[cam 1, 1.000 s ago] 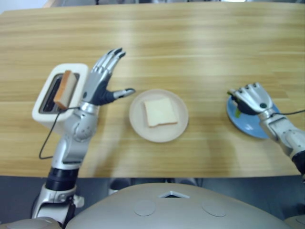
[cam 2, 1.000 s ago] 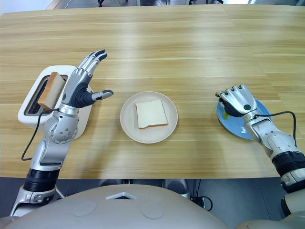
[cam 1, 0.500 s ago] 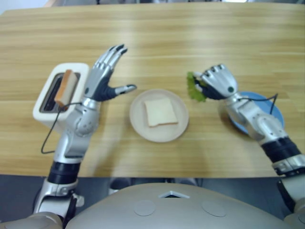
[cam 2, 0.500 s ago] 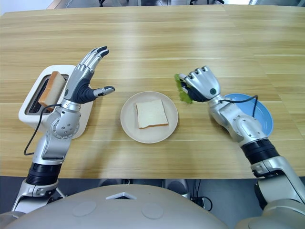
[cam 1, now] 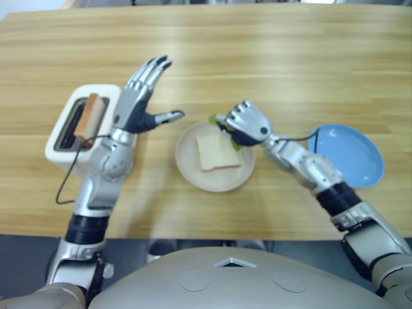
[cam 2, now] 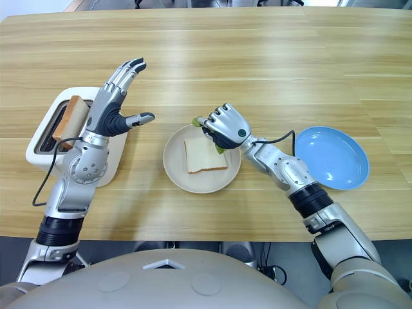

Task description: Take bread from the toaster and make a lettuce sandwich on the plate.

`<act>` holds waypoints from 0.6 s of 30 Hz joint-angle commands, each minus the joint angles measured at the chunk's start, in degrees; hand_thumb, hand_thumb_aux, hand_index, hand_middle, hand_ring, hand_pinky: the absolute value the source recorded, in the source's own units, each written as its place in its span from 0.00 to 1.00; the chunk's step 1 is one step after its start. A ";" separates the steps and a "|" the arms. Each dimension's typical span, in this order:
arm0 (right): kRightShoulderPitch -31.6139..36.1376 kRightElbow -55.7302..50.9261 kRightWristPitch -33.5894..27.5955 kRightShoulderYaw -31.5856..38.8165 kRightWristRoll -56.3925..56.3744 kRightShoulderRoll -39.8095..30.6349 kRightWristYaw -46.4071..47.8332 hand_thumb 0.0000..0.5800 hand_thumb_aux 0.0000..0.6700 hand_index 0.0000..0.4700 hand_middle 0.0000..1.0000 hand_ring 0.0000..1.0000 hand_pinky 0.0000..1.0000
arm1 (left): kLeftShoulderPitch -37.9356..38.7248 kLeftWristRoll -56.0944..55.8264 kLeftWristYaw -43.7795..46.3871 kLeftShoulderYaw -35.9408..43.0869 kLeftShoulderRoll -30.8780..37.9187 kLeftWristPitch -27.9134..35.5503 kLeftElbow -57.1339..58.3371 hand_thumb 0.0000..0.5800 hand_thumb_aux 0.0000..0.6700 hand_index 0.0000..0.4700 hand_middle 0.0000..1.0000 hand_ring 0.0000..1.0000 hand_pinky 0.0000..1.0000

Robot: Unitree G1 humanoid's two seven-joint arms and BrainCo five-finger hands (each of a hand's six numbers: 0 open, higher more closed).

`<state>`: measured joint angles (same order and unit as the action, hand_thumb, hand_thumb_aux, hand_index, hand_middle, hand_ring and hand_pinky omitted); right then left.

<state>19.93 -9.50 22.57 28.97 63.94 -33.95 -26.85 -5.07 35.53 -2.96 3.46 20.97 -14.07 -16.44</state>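
My right hand (cam 2: 226,126) is curled tight round the lettuce (cam 2: 196,121), over the far right edge of the plate (cam 2: 175,172) and the bread slice (cam 2: 201,158) lying on it. I cannot tell whether the leaf touches the bread. My left hand (cam 2: 111,109) is raised just beside the toaster (cam 2: 37,152), fingers spread wide, holding nothing. A second slice (cam 2: 69,118) stands up out of the toaster slot. A blue plate (cam 2: 331,158) sits on the worktop (cam 2: 257,58) to my right.
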 commanded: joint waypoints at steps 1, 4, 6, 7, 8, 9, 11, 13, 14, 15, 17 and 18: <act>0.41 -2.17 0.01 2.45 3.12 0.74 -0.42 1.00 1.00 0.98 1.00 1.00 1.00 | -0.21 -0.23 -0.13 -0.17 -0.29 0.46 0.39 0.00 0.00 0.00 0.00 0.00 0.00; 0.79 -5.04 -0.05 5.18 5.71 1.79 -1.56 1.00 1.00 0.98 1.00 1.00 1.00 | -0.11 -0.17 -0.21 -0.07 -0.38 0.58 0.21 0.00 0.00 0.00 0.00 0.00 0.00; 1.17 -7.16 0.06 6.55 6.56 2.34 -2.29 1.00 1.00 0.98 1.00 1.00 1.00 | -0.04 -0.16 -0.18 -0.03 -0.42 0.58 0.14 0.00 0.00 0.00 0.00 0.00 0.00; 1.35 -8.63 0.41 7.20 6.47 2.76 -2.51 1.00 1.00 0.98 1.00 1.00 1.00 | 0.01 -0.16 -0.14 -0.03 -0.43 0.56 0.12 0.00 0.00 0.00 0.00 0.00 0.00; 1.45 -9.64 0.66 7.61 6.39 3.04 -2.69 1.00 1.00 0.98 1.00 1.00 1.00 | 0.05 -0.15 -0.11 -0.01 -0.44 0.56 0.08 0.00 0.00 0.00 0.00 0.00 0.00; 1.55 -10.77 1.04 8.08 6.08 3.45 -2.95 1.00 1.00 0.98 1.00 1.00 1.00 | 0.08 -0.15 -0.08 0.00 -0.43 0.55 0.06 0.00 0.00 0.00 0.00 0.00 0.00; 1.82 -12.57 1.64 8.59 5.34 4.27 -3.45 1.00 1.00 0.98 1.00 1.00 1.00 | 0.12 -0.16 -0.04 0.00 -0.42 0.57 0.02 0.00 0.00 0.00 0.00 0.00 0.00; 2.17 -14.63 2.56 8.66 4.35 5.25 -3.83 1.00 1.00 0.98 1.00 1.00 1.00 | 0.21 -0.11 0.00 0.06 -0.50 0.65 -0.14 0.00 0.00 0.00 0.00 0.00 0.00; 2.21 -15.09 3.00 8.62 3.94 5.69 -4.17 1.00 1.00 0.98 1.00 1.00 1.00 | 0.19 -0.10 0.03 0.13 -0.54 0.67 -0.18 0.00 0.00 0.00 0.00 0.00 0.00; 2.18 -15.31 3.36 8.57 3.50 6.05 -4.25 1.00 1.00 0.98 1.00 1.00 1.00 | 0.16 -0.10 0.06 0.20 -0.58 0.66 -0.17 0.00 0.00 0.00 0.00 0.00 0.00; 2.15 -15.57 3.64 8.58 3.22 6.48 -4.16 1.00 1.00 0.98 0.78 0.78 0.78 | 0.15 -0.08 0.07 0.30 -0.62 0.65 -0.16 0.00 0.00 0.00 0.00 0.00 0.00; 2.16 -15.74 3.68 8.59 3.24 6.62 -4.10 1.00 1.00 0.98 0.78 0.78 0.78 | 0.18 -0.07 0.07 0.31 -0.63 0.65 -0.18 0.00 0.00 0.00 0.00 0.00 0.00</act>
<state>21.58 -24.42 25.84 36.58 67.82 -27.45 -30.91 -5.14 35.57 -3.23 3.50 20.60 -13.87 -16.45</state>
